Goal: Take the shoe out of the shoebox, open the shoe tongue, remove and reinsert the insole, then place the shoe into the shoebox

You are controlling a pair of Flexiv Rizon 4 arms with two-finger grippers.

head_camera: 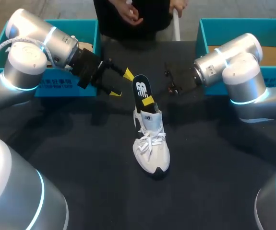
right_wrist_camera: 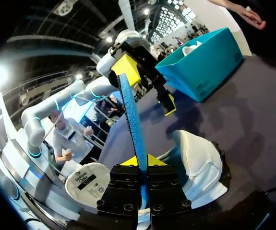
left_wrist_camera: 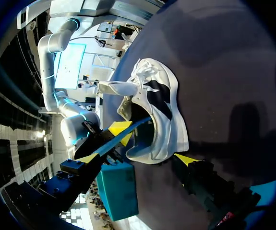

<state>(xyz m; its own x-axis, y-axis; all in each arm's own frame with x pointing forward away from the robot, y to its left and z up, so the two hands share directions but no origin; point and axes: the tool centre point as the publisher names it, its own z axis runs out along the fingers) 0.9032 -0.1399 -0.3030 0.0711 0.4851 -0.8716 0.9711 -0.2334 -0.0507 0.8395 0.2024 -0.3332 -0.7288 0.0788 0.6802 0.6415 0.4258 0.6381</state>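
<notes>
A white sneaker point(head_camera: 150, 146) stands upright mid-table, toe toward the front edge. Its insole point(head_camera: 141, 88), dark with a white logo, sticks up out of the shoe's opening. My right gripper point(head_camera: 149, 101) is shut on the insole's lower part, just above the shoe's collar. In the right wrist view the insole's blue edge point(right_wrist_camera: 130, 117) rises straight up from between the closed yellow tips of the right gripper point(right_wrist_camera: 142, 162), with the shoe's heel point(right_wrist_camera: 198, 165) beside them. My left gripper point(head_camera: 121, 83) hangs open just left of the insole, touching nothing. From the left wrist the shoe point(left_wrist_camera: 157, 112) lies ahead of the left gripper point(left_wrist_camera: 138, 158).
A teal box point(head_camera: 56, 84) sits at the back left behind my left arm. Another teal box point(head_camera: 272, 28) stands at the back right behind my right arm. Dark tabletop point(head_camera: 80, 158) surrounds the shoe on all sides.
</notes>
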